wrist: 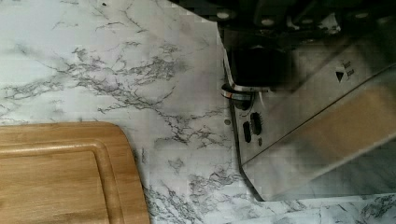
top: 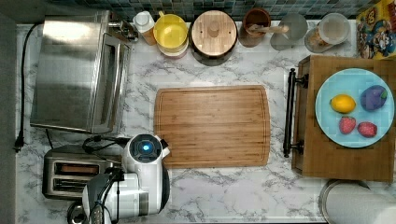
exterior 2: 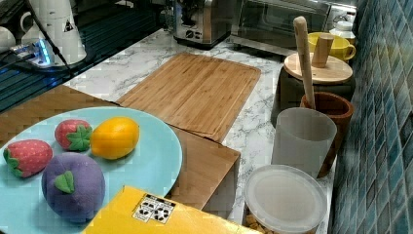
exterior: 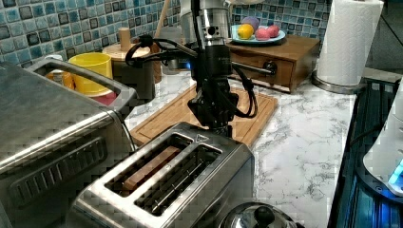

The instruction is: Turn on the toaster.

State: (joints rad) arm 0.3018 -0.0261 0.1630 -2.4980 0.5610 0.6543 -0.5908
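The toaster (exterior: 190, 190) is a small brushed-steel box with two long slots, and a brown slice sits in one of them. It stands at the top view's lower left (top: 70, 172), beside the big toaster oven (top: 74, 70). My gripper (exterior: 222, 127) hangs at a tilt at the toaster's end nearest the cutting board, its fingers shut together. In the wrist view the dark fingertips (wrist: 254, 65) rest on the black lever at the toaster's control face (wrist: 289, 116), just above a chrome-ringed knob (wrist: 236, 95) and small buttons. The arm (top: 144, 177) covers that end in the top view.
A wooden cutting board (top: 212, 126) lies mid-counter. Jars, a yellow cup (top: 170, 30) and a lidded pot (top: 214, 35) line the tiled back wall. A wooden box holds a blue plate (top: 327, 121) of toy fruit. A paper towel roll (exterior: 347, 42) and kettle lid (exterior: 259, 216) stand nearby.
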